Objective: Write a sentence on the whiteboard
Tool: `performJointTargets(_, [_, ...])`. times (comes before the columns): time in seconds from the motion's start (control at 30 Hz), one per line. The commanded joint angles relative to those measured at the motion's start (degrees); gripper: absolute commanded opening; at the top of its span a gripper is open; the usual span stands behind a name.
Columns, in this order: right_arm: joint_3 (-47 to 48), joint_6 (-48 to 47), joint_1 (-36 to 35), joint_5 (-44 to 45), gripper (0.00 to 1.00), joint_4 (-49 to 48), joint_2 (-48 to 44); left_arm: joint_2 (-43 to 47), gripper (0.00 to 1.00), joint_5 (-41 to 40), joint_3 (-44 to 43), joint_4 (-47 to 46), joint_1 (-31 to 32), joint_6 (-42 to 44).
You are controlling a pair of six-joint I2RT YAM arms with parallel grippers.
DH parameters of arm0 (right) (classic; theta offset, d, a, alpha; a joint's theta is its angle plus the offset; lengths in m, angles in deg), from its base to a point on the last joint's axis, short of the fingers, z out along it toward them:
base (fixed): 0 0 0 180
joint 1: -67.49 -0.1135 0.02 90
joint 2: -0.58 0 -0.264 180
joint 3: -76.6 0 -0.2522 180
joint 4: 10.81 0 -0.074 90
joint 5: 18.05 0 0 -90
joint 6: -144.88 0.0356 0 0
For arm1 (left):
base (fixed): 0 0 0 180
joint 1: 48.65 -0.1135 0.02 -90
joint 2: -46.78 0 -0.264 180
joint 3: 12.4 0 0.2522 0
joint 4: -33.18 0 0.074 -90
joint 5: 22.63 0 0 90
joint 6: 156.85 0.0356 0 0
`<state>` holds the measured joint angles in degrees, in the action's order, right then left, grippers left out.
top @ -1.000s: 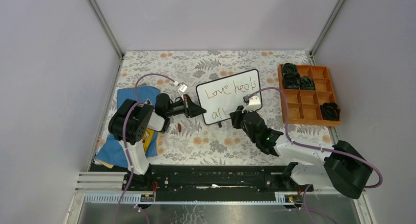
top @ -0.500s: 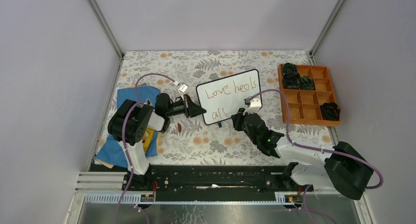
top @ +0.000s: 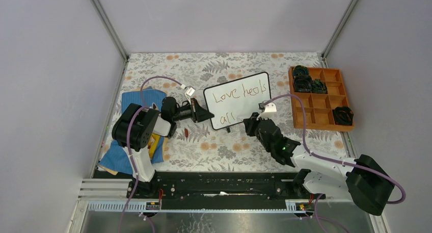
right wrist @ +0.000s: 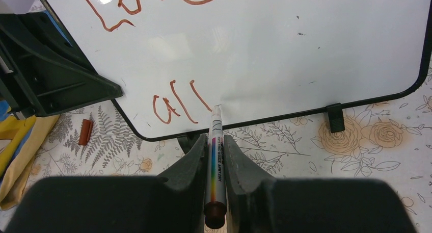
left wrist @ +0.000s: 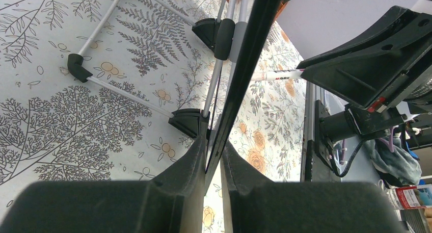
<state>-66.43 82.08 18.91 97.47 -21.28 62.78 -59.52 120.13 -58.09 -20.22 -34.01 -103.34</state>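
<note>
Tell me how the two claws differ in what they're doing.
The left gripper clamps the thin edge of the whiteboard; the right gripper clamps a marker. The left gripper sits at the board's side, the right gripper faces its written front, marker tip by the end of the sentence. Both are shut on something.

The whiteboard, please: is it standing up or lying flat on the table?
Standing up: the whiteboard rests on its black feet, and the left claw grips its edge.

Orange compartment tray [top: 320,97] with black bundles [top: 343,114] stood at the table's [top: 219,146] right edge; blue cloth [top: 133,101] lay at left edge.
</note>
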Motion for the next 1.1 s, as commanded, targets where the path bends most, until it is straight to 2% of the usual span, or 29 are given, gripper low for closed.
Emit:
performJointTargets(0.0, [-0.43,-0.75,0.65,2.90,0.00,-0.54,-1.12,0.91,0.21,-0.54,-0.77,0.62,0.22,1.77])
performJointTargets(1.07, [0.90,-0.22,2.53,2.62,0.00,-3.93,3.17,0.89,0.22,-0.19,-1.10,2.15,0.28,2.28])
